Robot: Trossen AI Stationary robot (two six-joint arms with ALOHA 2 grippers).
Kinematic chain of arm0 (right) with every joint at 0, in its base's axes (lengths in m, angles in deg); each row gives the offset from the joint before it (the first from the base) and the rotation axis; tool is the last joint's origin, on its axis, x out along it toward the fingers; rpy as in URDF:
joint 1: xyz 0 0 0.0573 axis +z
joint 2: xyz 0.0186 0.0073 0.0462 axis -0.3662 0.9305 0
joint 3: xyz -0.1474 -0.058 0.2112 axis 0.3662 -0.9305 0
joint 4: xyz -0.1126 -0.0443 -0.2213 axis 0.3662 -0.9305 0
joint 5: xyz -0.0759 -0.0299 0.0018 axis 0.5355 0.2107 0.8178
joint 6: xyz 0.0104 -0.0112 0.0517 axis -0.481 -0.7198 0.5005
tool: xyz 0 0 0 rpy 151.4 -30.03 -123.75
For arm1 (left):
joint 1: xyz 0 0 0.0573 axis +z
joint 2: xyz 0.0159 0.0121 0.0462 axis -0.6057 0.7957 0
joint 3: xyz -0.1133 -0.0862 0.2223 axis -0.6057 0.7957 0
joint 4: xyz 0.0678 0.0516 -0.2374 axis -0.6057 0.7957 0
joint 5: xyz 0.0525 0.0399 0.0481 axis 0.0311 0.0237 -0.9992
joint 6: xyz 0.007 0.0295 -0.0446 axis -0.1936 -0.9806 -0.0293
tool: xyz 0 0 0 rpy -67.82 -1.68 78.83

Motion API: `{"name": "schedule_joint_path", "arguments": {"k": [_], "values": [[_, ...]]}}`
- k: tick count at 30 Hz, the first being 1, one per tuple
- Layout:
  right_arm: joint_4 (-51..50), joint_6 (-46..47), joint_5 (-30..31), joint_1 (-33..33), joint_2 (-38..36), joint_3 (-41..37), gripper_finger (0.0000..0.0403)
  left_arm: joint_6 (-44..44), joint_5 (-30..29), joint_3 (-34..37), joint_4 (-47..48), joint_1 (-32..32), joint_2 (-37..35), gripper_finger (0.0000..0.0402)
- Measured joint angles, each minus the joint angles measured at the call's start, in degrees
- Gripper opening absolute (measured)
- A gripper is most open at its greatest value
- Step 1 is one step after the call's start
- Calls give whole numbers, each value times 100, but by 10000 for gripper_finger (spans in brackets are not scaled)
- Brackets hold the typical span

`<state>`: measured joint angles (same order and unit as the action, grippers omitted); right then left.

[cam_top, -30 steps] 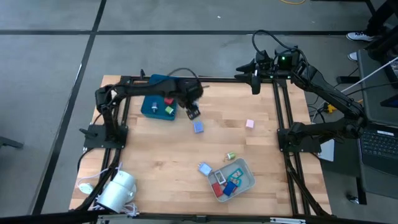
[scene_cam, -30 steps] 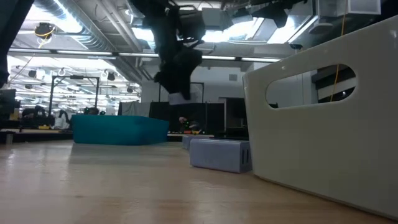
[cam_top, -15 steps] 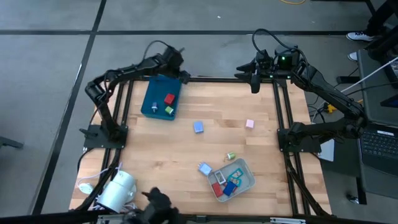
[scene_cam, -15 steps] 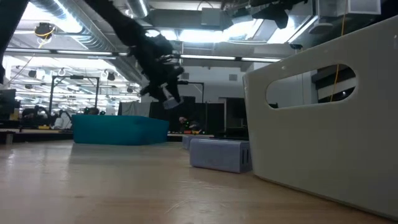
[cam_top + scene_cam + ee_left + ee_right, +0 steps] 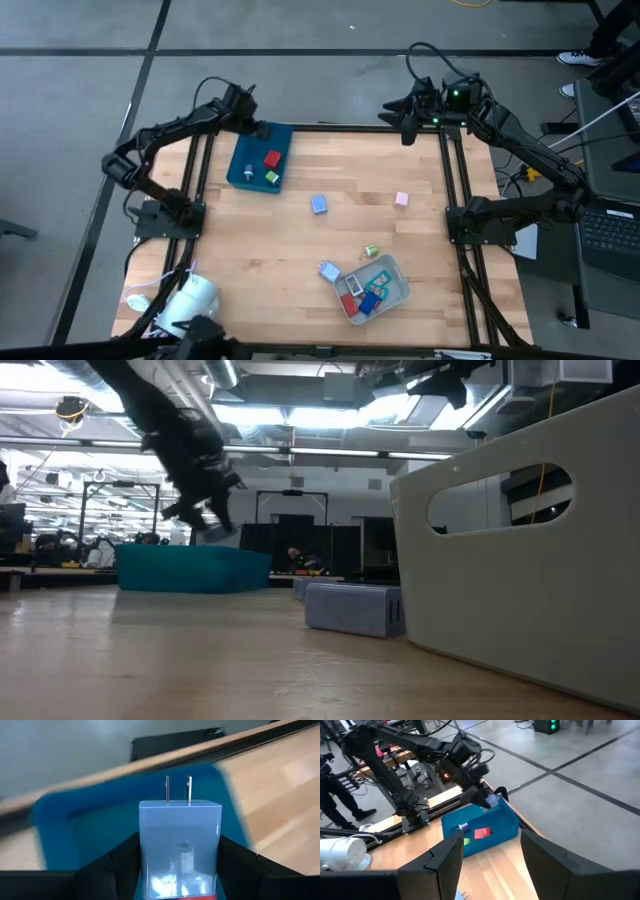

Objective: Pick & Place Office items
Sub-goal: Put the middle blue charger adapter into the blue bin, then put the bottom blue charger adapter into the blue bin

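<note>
We see the left gripper (image 5: pixel 262 129) up at the 11 o'clock corner of the table (image 5: pixel 300 250), just over the far rim of the dark teal tray (image 5: pixel 243 172). Its 2 fingers are squeezed on a light blue plug block (image 5: pixel 180 847) w/ 2 metal prongs sticking out; in the left wrist view the block sits right btwn the fingers, teal tray under it. Inside that tray we spot a red block (image 5: pixel 271 159), a green one (image 5: pixel 272 177) & a tiny blue bit (image 5: pixel 248 170). A blue block (image 5: pixel 319 204) lies near the middle of the table, a pink one (image 5: pixel 401 199) at about 2 o'clock from the middle. The pale grey tray (image 5: pixel 397 290) sits at 5 o'clock w/ red & blue bits in it; a light blue block (image 5: pixel 329 270) touches its edge, and a small green clip (image 5: pixel 370 250) lies just beside it. The right gripper (image 5: pixel 405 128) waits up at 1 o'clock over the table's far edge, fingers about half open w/ nothing btwn them.
</note>
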<state>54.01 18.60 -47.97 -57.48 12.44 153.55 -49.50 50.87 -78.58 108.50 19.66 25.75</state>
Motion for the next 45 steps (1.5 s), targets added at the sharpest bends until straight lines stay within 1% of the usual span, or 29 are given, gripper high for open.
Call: {"name": "schedule_joint_path", "arguments": {"k": [3,10,12,16,17,21,23,26,29,31,33,36,38,42,45], "values": [[-1,46,2,-1,0,0,204,-93,-123,132,15,48,-69,208],[0,91,103,-3,0,0,204,-211,-105,127,103,57,-69,208],[-1,95,103,-1,0,0,204,-185,36,126,81,57,-69,208],[0,113,103,-3,0,0,204,-40,634,126,-17,-4,-69,210],[-1,109,103,-3,0,0,204,33,658,126,-24,-49,-69,221],[-1,92,103,-1,0,0,204,98,586,126,-22,-253,-69,301],[0,91,101,-2,0,0,204,110,591,126,-48,-363,-69,327],[-2,91,96,-1,0,0,204,156,616,123,-110,-526,-69,338],[-2,90,81,-1,0,0,204,206,619,105,-169,-712,-69,336],[-2,84,81,-1,0,0,204,213,688,-7,-164,-879,-67,332],[-2,64,79,-1,0,0,204,196,877,-202,-189,-1123,-67,326],[-2,27,79,-1,0,0,204,-173,901,-610,4,-1672,-67,315],[-2,-20,76,-1,0,0,204,-684,800,-940,405,-2063,-45,308],[-2,-81,-22,-1,0,0,204,-1556,430,-1567,1568,-2849,214,306],[-2,-81,-33,-1,0,0,204,-1953,399,-1941,1895,-3315,494,306]]}}
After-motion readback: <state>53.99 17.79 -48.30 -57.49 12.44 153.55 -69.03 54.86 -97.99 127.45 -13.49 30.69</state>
